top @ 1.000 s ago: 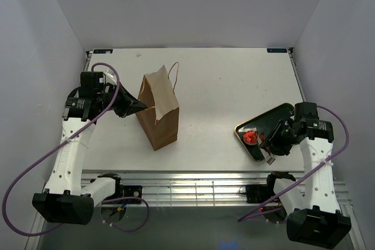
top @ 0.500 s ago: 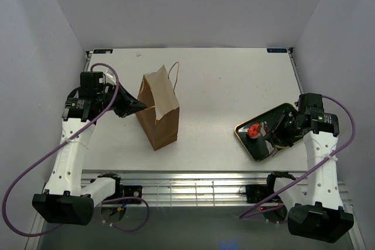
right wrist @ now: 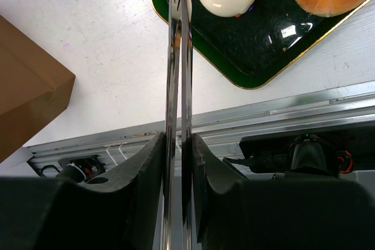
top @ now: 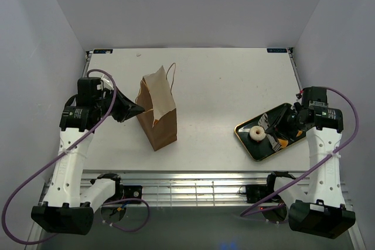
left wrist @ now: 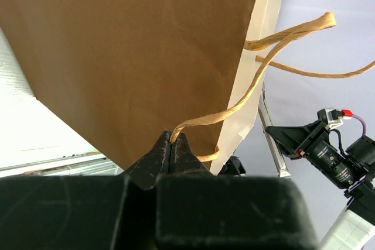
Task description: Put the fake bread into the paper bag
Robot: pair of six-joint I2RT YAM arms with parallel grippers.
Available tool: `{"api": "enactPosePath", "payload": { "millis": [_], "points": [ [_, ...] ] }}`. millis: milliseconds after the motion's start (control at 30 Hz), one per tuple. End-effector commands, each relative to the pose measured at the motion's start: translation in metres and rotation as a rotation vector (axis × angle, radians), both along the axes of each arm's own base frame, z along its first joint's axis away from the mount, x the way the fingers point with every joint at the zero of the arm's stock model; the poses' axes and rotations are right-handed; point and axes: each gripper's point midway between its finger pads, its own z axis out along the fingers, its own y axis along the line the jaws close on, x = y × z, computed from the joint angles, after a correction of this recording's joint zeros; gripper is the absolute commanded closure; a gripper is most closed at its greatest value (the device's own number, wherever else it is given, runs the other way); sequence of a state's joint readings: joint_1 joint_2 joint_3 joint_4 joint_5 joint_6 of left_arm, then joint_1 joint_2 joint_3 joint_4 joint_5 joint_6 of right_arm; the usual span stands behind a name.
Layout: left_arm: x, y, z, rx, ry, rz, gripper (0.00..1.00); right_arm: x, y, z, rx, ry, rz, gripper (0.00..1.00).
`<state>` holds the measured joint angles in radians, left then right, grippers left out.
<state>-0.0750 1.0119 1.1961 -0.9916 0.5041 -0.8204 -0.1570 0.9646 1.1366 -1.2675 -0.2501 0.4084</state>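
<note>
Paper bag [top: 159,120] cord [left wrist: 235,105] in left tool [left wrist: 174,143]

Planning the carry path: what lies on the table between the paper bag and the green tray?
Nothing; in the top view, the table stretch between the paper bag and the green tray is bare.

No writing is legible; the paper bag's [top: 161,130] visible faces are plain brown.
</note>
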Motion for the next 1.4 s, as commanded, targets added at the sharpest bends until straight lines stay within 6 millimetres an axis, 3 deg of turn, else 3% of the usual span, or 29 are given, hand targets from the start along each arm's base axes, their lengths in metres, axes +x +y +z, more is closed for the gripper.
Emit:
{"api": "enactPosePath", "payload": {
  "millis": [0,300,667,1100,1367],
  "points": [
    [-0.004,0.003,0.0,0.009,-0.02,0.023,1.0,0.002,-0.003,-0.002,-0.024,-0.026,0.029,0.71],
    [0.01,-0.003,0.005,-0.01,-0.024,-0.012,1.0,0.004,-0.004,-0.001,-0.022,0.006,0.039,0.6],
    [0.011,-0.005,0.001,-0.013,-0.018,-0.036,1.0,-0.006,-0.019,-0.019,-0.094,0.068,0.006,0.58],
    [0.013,-0.007,0.001,-0.014,-0.016,-0.054,1.0,-0.014,-0.018,-0.037,-0.077,0.096,0.004,0.5],
    [0.015,-0.007,0.001,-0.012,-0.011,-0.052,1.0,-0.004,-0.023,-0.011,-0.101,0.025,-0.019,0.51]
  ]
}}
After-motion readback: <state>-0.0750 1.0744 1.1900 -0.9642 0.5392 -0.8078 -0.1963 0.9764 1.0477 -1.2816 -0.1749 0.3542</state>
